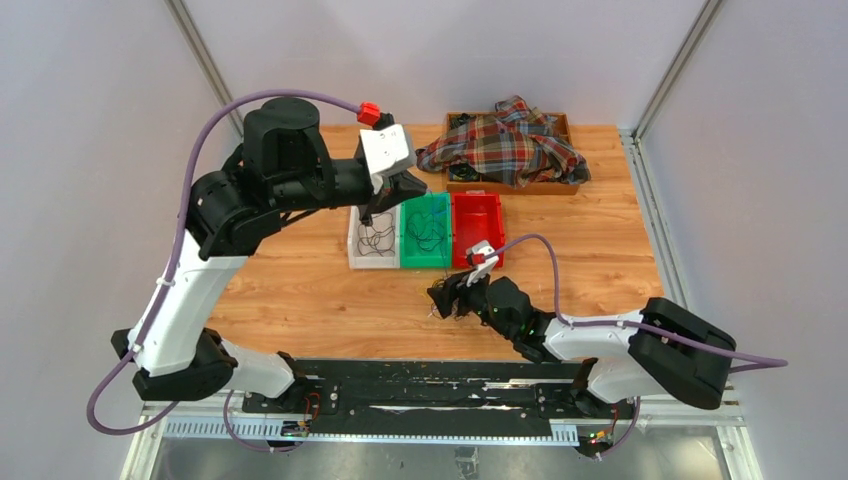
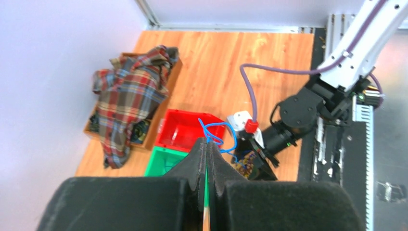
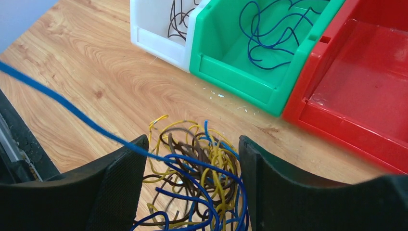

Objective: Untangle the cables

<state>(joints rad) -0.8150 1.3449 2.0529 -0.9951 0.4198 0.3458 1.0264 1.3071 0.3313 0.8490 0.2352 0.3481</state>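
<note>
Top view: three bins stand in one row, the white bin [image 1: 372, 243], the green bin [image 1: 427, 235] and the red bin [image 1: 477, 228]. The left gripper [image 1: 378, 207] hangs over the white and green ones. The right gripper [image 1: 441, 298] hovers low over the table [image 1: 300, 290].

Left wrist view: the jaws are pressed together on one blue cable [image 2: 219, 137].

Right wrist view: the jaws stand apart astride the tangle of cables [image 3: 197, 183], which is brown, yellow and blue, with too many strands to count. The blue cable runs straight up-left from it.
</note>
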